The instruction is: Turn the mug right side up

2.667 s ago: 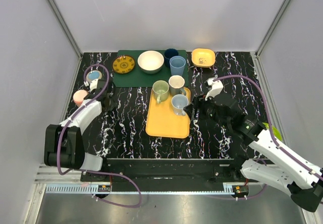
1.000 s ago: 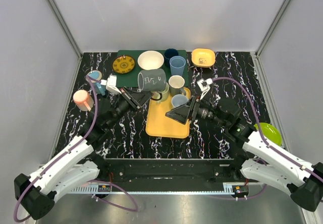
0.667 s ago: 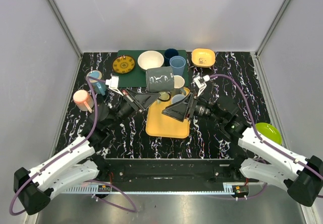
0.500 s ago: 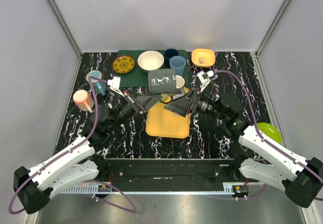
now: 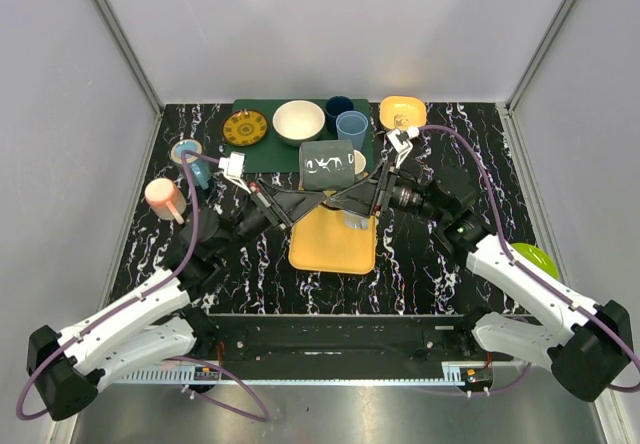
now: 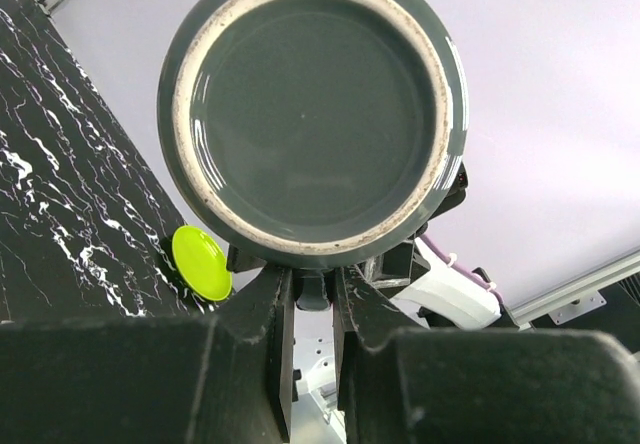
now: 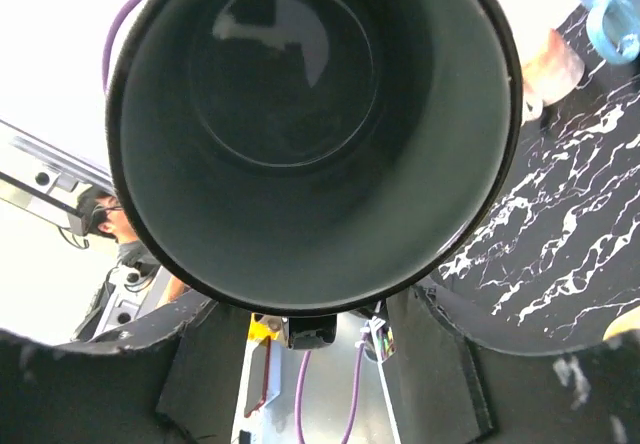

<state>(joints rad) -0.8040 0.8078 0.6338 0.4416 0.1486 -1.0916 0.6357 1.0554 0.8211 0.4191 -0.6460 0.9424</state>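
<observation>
Above the yellow tray (image 5: 330, 249), the grey mug (image 5: 328, 159) is held on its side, clear of the surface. It is gripped from below by the left gripper (image 6: 313, 286), jaws narrow. The right gripper (image 7: 308, 324), likewise above the tray, is spread wide under the mug's mouth.

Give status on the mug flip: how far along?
Done: grey mug is up in the air, on its side. In hand: left gripper is shut on it at the base end; right gripper faces its mouth, grip unclear. Left: rotate mouth up, set down.
</observation>
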